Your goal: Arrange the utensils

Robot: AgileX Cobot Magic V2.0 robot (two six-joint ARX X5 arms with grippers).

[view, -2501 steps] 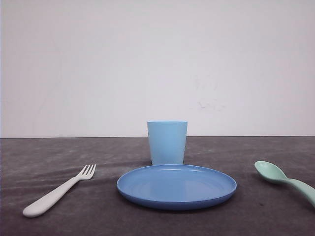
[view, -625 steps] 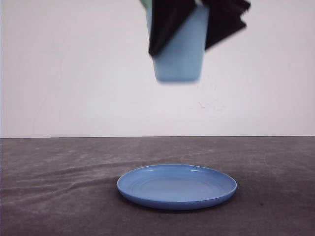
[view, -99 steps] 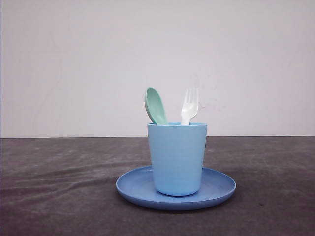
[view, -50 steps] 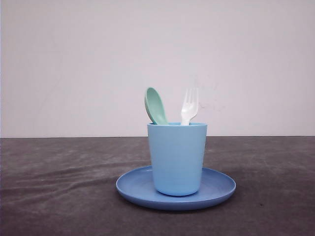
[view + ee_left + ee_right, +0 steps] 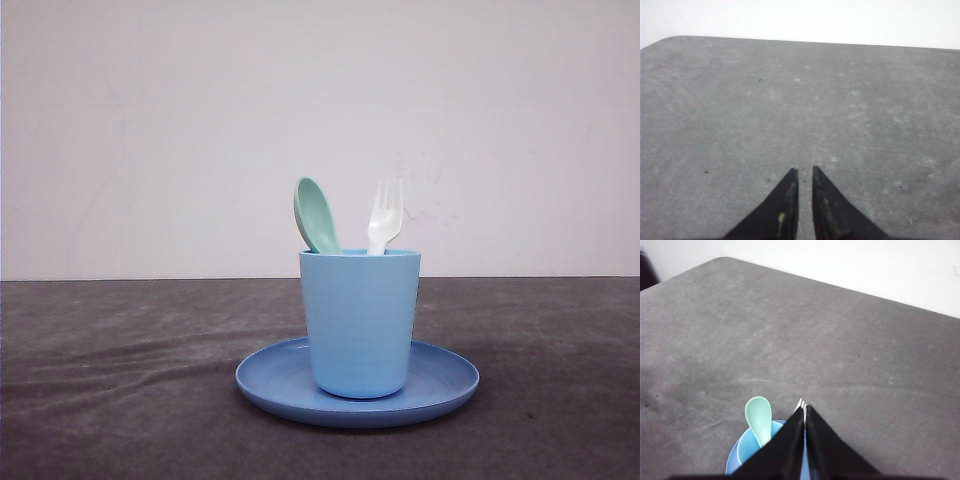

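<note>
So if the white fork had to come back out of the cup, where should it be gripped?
Probably at the neck just below the tines of the fork, coming from straight above. It stands nearly upright in the cup with its handle hidden inside, and the spoon leans close on one side, so narrow jaws suit.

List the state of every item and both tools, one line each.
spoon: standing in the cup, bowl end up.
fork: standing in the cup, tines up.
cup: upright on the plate, holding both utensils.
plate: flat on the table, cup on it.
left tool: shut, empty, above bare table.
right tool: shut, empty, above the cup.
</note>
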